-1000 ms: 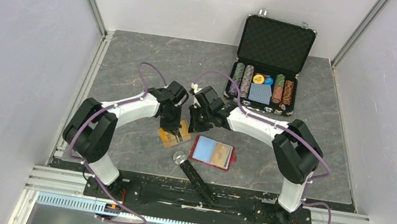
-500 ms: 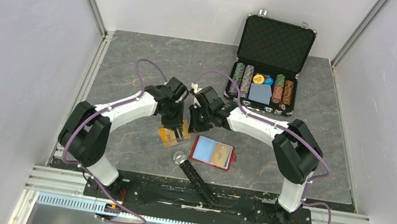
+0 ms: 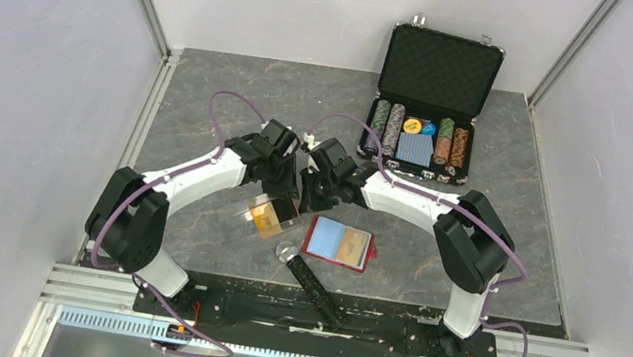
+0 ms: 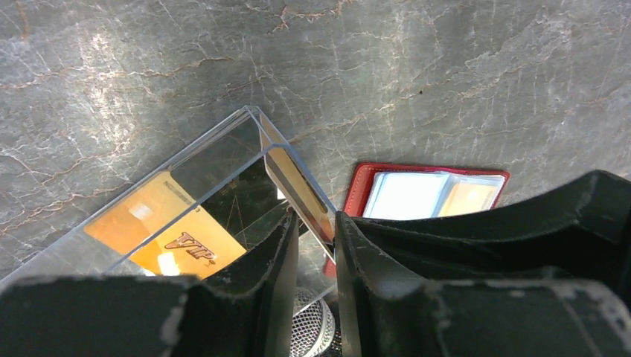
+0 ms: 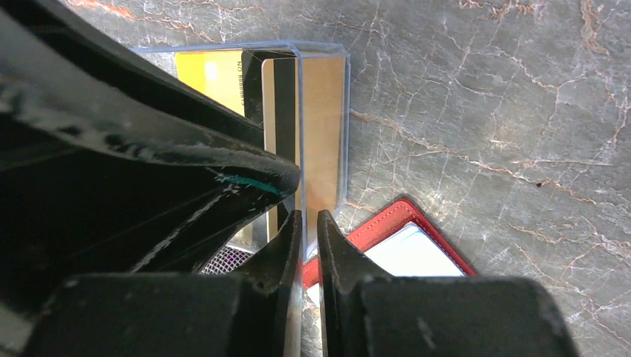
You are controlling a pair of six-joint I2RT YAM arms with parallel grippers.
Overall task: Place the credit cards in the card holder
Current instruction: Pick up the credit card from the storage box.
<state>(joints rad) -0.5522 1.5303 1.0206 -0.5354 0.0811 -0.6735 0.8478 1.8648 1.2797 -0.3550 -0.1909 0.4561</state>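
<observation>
The credit cards [image 3: 266,218] lie inside a clear plastic case [image 3: 249,210] left of the open red card holder [image 3: 341,244]. In the left wrist view an orange card [image 4: 160,234] and a black card [image 4: 231,201] show through the case [image 4: 216,149], with the card holder [image 4: 405,195] beyond. My left gripper [image 4: 316,229] straddles the case's side wall, jaws a little apart. My right gripper [image 5: 309,223] is shut on a thin clear edge of the case [image 5: 321,49]; gold cards [image 5: 324,126] and the holder [image 5: 417,253] lie below. Both grippers [image 3: 284,194] [image 3: 305,200] meet over the case.
A microphone [image 3: 287,252] with a black handle lies just in front of the case and the holder, pointing toward the arm bases. An open black poker-chip case [image 3: 422,109] stands at the back right. Grey walls close in both sides.
The left gripper has shifted toward the right one and its jaws have widened. The clear case now sits tilted and reaches further left than before. The right arm stayed put.
</observation>
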